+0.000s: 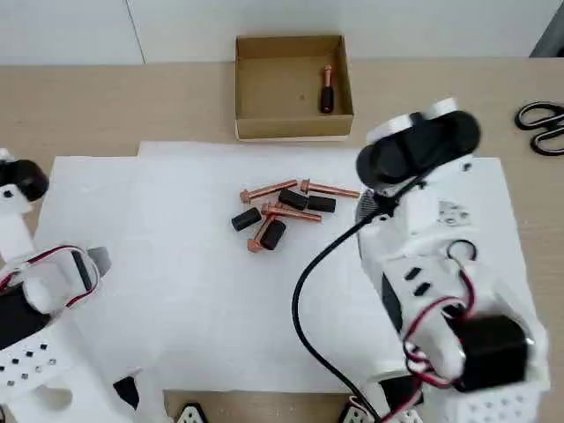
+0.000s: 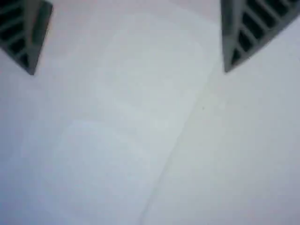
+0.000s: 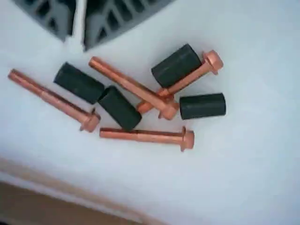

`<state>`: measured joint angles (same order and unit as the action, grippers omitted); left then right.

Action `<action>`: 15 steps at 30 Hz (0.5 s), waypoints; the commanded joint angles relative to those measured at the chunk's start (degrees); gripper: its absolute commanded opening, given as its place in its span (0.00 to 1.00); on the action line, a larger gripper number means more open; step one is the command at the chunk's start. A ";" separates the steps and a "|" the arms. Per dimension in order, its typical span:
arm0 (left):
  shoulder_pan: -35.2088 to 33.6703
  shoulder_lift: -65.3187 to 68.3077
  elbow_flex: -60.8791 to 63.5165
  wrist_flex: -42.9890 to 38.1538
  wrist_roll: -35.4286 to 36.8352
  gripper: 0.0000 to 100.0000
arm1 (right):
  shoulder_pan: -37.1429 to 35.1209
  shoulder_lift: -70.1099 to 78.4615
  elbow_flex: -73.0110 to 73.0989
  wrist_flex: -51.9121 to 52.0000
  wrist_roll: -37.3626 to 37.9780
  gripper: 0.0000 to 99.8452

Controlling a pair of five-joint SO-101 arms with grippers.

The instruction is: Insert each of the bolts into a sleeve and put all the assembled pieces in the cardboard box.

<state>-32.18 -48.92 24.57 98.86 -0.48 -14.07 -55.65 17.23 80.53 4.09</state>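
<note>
Bolts (image 1: 269, 190) and sleeves (image 1: 247, 218) cluster mid-table, one assembled piece (image 1: 327, 91) inside the far cardboard box (image 1: 273, 88); left gripper (image 2: 129, 69) jaws apart, right gripper (image 3: 76, 41) jaws together.

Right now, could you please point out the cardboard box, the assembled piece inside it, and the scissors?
cardboard box (image 1: 264, 88), high view, bare floor inside.
assembled piece (image 1: 327, 99), high view, its black sleeve.
scissors (image 1: 546, 129), high view, where the handle loops meet.

Scissors (image 1: 539, 126) partly past the edge; bolt (image 3: 212, 61) shank hidden by sleeve (image 3: 176, 65).
</note>
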 commanded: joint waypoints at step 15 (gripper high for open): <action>11.43 -0.26 -1.27 -0.44 0.44 0.24 | 1.10 17.01 24.97 -32.04 6.15 0.01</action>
<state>-21.10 -48.92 24.57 98.86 -0.48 -13.54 -46.24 45.45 50.29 9.89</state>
